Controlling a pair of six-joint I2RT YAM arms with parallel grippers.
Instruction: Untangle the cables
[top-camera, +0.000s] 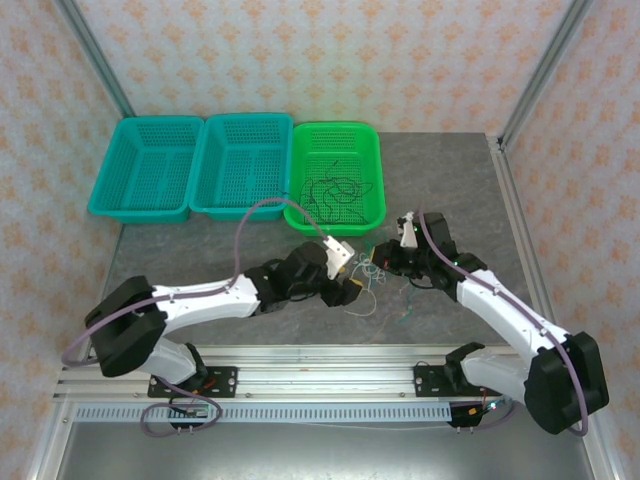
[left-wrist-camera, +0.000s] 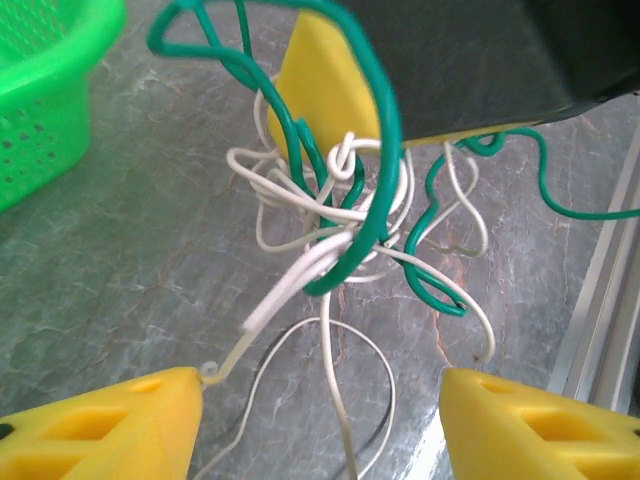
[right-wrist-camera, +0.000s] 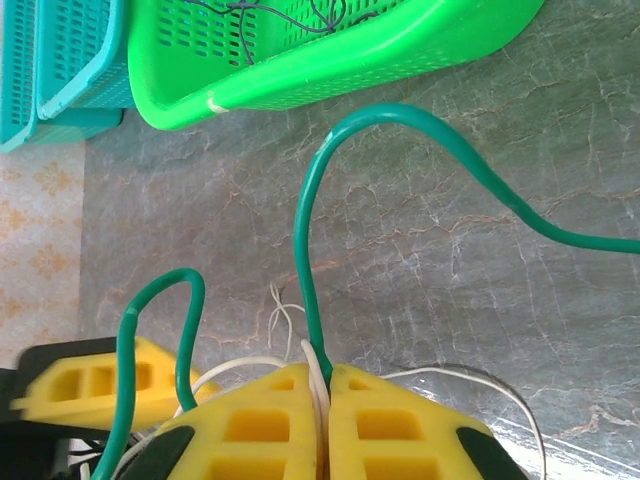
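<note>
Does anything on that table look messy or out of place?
Yes. A knotted clump of green and white wires hangs above the table in front of the green basket, while black wires lie inside it. The right gripper pinches a green and a white strand of it.

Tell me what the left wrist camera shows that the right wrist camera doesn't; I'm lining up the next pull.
Left wrist camera: the knot itself, with white wires looped around the green wire, and the left hand open below it. Right wrist camera: the right hand up close, shut on the green wire and a white one, plus the teal baskets beyond. Both: the green basket, the grey table, and the same green and white wires.
</note>
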